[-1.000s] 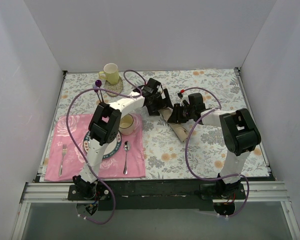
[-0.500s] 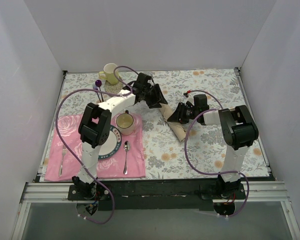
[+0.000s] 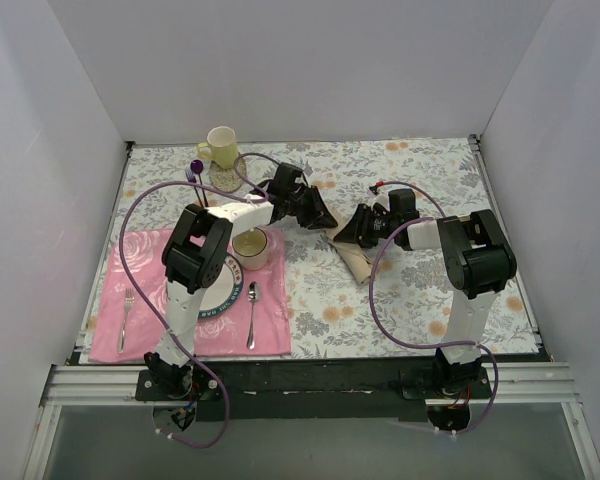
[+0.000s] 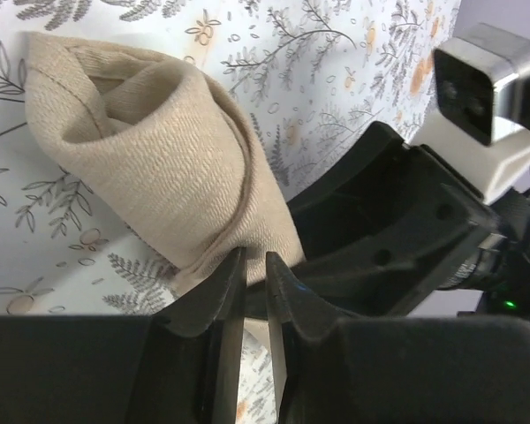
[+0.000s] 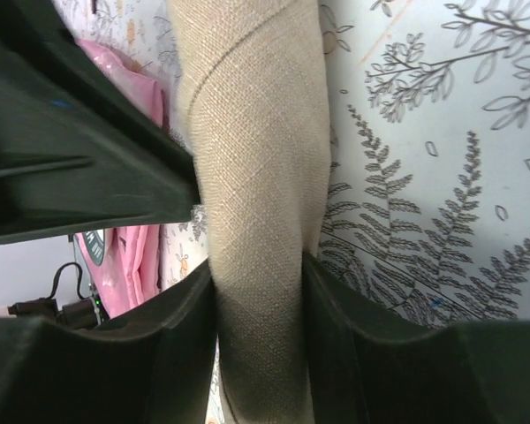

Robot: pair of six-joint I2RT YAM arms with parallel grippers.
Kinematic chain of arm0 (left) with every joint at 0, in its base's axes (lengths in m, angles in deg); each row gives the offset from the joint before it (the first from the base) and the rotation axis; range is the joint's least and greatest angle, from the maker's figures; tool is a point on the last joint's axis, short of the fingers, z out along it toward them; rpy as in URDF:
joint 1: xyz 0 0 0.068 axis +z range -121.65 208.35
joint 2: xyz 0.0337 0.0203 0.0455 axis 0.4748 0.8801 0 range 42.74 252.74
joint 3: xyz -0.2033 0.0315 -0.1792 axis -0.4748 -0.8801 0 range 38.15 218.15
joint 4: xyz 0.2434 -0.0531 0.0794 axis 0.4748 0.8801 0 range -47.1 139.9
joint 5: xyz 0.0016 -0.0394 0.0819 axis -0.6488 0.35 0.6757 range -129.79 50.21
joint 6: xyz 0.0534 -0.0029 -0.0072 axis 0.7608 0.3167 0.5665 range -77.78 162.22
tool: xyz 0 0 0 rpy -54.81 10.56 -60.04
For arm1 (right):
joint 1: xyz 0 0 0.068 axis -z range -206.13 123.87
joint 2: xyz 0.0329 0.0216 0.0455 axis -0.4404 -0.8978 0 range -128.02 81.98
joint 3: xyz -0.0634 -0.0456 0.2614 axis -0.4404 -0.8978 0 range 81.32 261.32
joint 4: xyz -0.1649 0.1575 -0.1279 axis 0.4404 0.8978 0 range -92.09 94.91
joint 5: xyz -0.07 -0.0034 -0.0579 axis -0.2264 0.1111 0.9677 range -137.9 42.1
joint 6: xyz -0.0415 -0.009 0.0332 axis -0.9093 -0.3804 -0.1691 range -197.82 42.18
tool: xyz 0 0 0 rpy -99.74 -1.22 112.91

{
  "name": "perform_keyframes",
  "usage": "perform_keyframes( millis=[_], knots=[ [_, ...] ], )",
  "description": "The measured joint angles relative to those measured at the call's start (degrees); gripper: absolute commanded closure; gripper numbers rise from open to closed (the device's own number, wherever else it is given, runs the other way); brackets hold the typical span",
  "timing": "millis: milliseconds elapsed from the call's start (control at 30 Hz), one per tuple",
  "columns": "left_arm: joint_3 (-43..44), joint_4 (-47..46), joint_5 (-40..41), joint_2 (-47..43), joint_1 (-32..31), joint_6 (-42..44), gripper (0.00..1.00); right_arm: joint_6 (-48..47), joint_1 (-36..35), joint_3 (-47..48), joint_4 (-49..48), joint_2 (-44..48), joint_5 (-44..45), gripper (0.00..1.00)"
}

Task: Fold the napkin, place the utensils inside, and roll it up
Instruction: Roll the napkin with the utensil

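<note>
Napkin roll (image 5: 256,177) clamped in right claw (image 5: 258,291); near-closed left claw (image 4: 252,265) touches its end.

Left hand (image 4: 254,269): open half a second ago, now nearly closed at the napkin (image 4: 159,150) end, facing the right hand (image 5: 258,287). Left forearm: drawn back off the cup (image 3: 252,245). Napkin: roll shorter, tighter.

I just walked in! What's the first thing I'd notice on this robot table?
The rolled tan napkin in the middle, with both grippers on it: the right gripper clamps around the roll, the left gripper touches its edge. Next, the bright pink placemat at the near left, with a plate, fork and spoon.
</note>
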Motion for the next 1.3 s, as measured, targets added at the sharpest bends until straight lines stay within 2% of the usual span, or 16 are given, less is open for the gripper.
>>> perform_keyframes(
  millis=[200, 467, 700, 967, 1300],
  knots=[
    [-3.2, -2.4, 0.0, 0.4, 0.1, 0.0, 0.87, -2.1, -0.1, 1.0, 2.1, 0.5, -0.4, 0.41],
    [-6.1, -4.0, 0.2, 0.4, 0.1, 0.0, 0.87, -10.9, -0.2, 4.1, 12.3, 3.4, 4.6, 0.30],
    [-6.4, -3.5, 0.5, 0.4, 0.1, 0.2, 0.85, -15.8, -0.1, 4.9, 19.0, 6.0, 9.0, 0.28],
    [-6.0, -2.7, 0.5, 0.4, 0.1, 0.2, 0.78, -18.3, -0.8, 5.6, 21.0, 6.3, 10.5, 0.23],
    [-4.5, -0.1, 0.7, -0.7, 0.1, 0.3, 0.70, -24.5, -7.3, 8.2, 28.6, 8.8, 25.6, 0.13]
  ],
)
